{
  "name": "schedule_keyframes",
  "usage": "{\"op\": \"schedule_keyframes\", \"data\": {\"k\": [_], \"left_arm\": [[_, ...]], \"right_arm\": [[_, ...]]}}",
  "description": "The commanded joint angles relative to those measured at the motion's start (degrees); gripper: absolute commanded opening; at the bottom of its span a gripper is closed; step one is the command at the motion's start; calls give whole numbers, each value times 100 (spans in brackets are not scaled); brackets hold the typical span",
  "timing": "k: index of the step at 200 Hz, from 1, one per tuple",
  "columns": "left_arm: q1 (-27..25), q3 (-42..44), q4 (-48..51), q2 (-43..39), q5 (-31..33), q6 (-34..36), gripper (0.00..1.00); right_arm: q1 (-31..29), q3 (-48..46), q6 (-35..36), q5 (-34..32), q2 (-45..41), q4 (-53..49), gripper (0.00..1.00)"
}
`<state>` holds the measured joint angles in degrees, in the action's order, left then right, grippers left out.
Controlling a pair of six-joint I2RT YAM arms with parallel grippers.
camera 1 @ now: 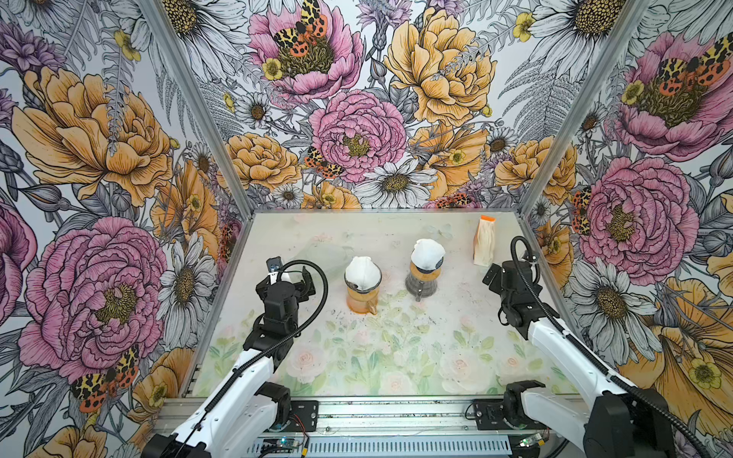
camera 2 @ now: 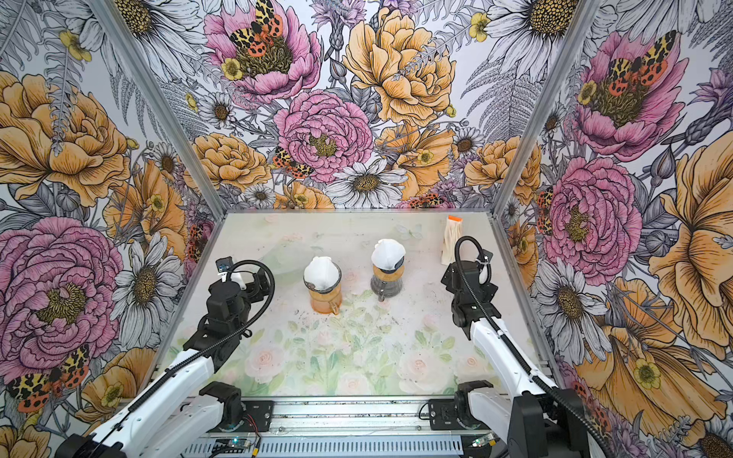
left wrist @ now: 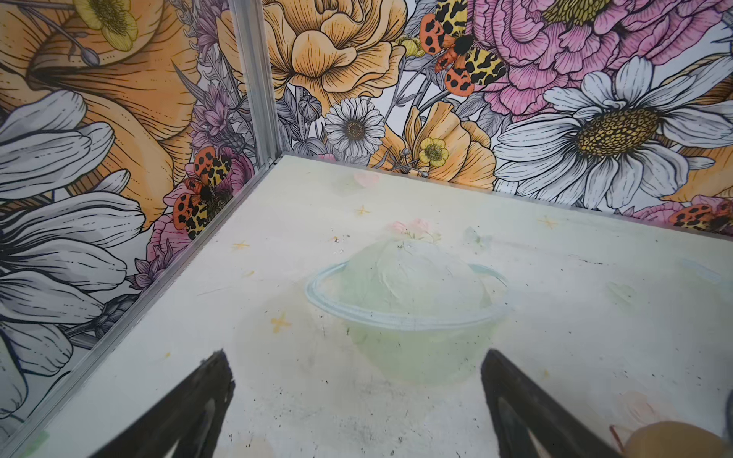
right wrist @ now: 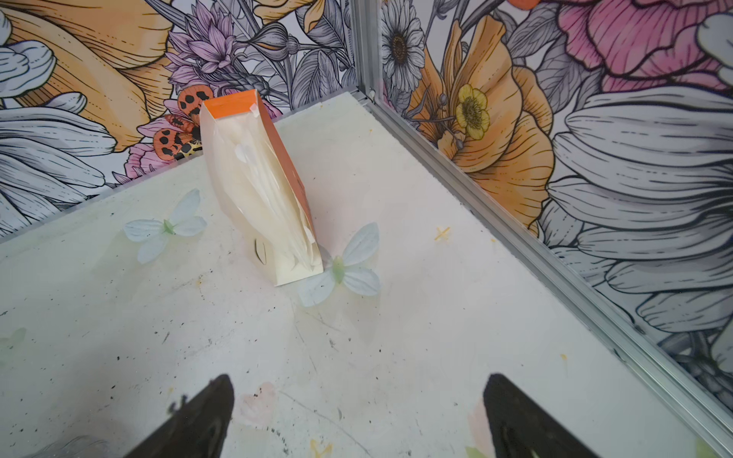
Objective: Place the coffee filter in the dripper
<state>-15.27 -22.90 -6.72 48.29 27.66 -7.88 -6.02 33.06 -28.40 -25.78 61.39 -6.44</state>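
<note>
Nearest, my left gripper (left wrist: 355, 353) and right gripper (right wrist: 357, 376) stand spread, empty. White coffee filters (camera 1: 361, 269) sit in both drippers (camera 1: 361, 297) at the middle of the table (camera 1: 416, 345); the filter pack (right wrist: 258, 190) stands near its far right corner. Light, limp paper, I judge: pinch a rim gently.

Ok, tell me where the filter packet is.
In both top views the filter packet stands at the far right of the table, just beyond the right gripper.
</note>
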Motion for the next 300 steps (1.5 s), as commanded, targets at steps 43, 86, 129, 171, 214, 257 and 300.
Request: {"op": "schedule_keyframes", "data": {"k": [43, 86, 129, 171, 214, 257, 300], "left_arm": [[486, 417, -1693, 576, -170, 401, 99], [630, 567, -2511, 1163, -485, 434, 99], [676, 555, -3198, 1897, -630, 565, 99], [870, 623, -3876, 2465, -1002, 673, 99], [1224, 670, -4233, 2625, -1387, 746, 99], [1442, 621, -4632, 2921, -1824, 839, 99], [1865, 467, -4668, 3268, -2460, 544, 99]], "right_arm": [[28, -997, 1128, 225, 143, 3131, 100], [23, -915, 1839, 470, 774, 3641, 99], [26, -1084, 2049, 642, 1146, 4031, 100], [38, -1226, 2137, 897, 1315, 4367, 99], [42, -1292, 2409, 1404, 1298, 4499, 99], [71, -1253, 2802, 1486, 1565, 4871, 99], [204, -1265, 2761, 1366, 2203, 5595, 100]]}}
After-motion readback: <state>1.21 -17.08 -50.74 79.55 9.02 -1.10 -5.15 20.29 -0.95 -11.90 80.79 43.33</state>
